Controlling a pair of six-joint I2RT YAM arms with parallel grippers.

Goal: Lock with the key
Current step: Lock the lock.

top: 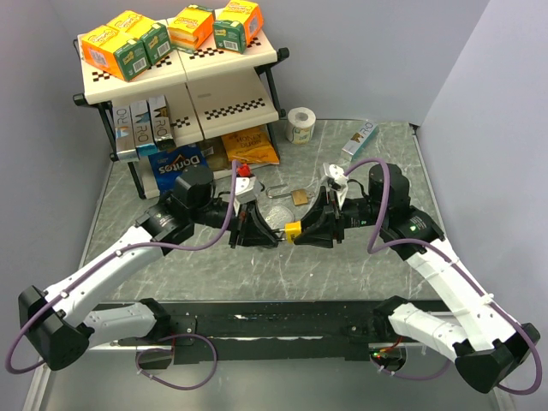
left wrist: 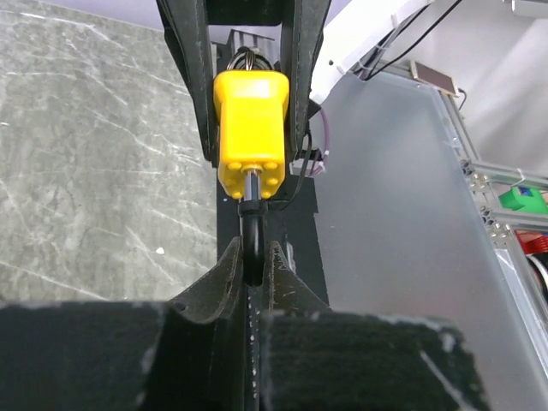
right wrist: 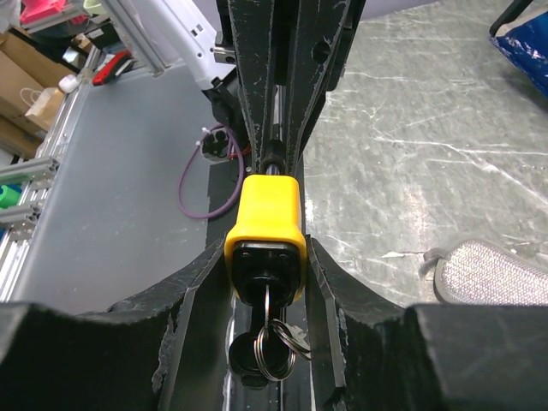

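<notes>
Above the grey table (top: 257, 278), your right gripper (right wrist: 265, 257) hugs the hard, likely slippery yellow padlock (right wrist: 265, 214); your left gripper (left wrist: 253, 261), at nine o'clock, pinches its shackle (left wrist: 252, 224).

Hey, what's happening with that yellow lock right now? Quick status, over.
Left gripper shut on the shackle. Right gripper shut on the yellow padlock. Key in its keyhole, ring dangling. Nothing seen blocking it.
</notes>
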